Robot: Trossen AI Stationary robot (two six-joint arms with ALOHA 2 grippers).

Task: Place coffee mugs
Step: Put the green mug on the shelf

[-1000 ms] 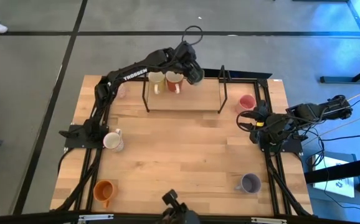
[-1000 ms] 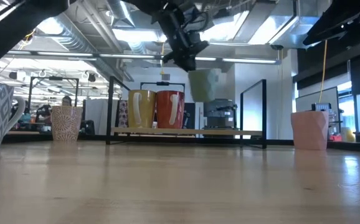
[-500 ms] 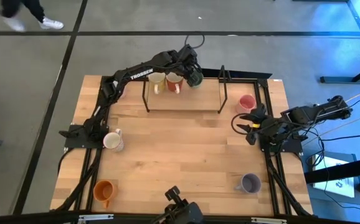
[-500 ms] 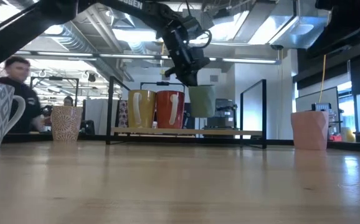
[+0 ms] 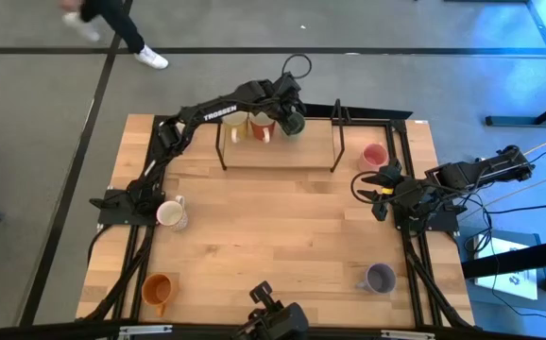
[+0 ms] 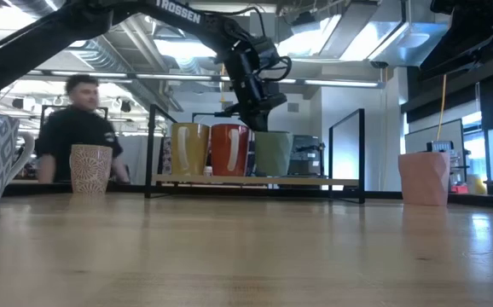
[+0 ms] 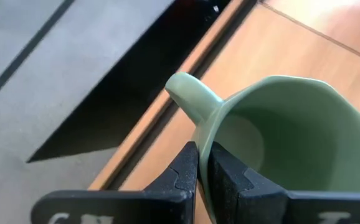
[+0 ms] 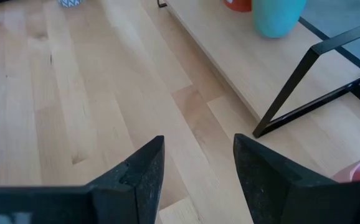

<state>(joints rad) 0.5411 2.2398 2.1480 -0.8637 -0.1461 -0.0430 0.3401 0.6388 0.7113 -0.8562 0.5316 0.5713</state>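
Green mug (image 5: 294,124) pinched at the rim by the left gripper (image 7: 202,167), jaws closed on its wall, set on the low shelf (image 5: 282,154) at the desk's (image 5: 273,227) far edge, close beside the red mug (image 6: 229,149). Risk: a knock to that neighbour, or a tip on release. Right gripper (image 8: 198,163) idle near the right edge, jaws open. Counted: eight mugs, one shelf.

Left arm stretched across the far edge, left gripper (image 7: 198,163) pinched tight, pointing down. Right arm folded at the right edge, right gripper (image 8: 195,163) part open, raised.
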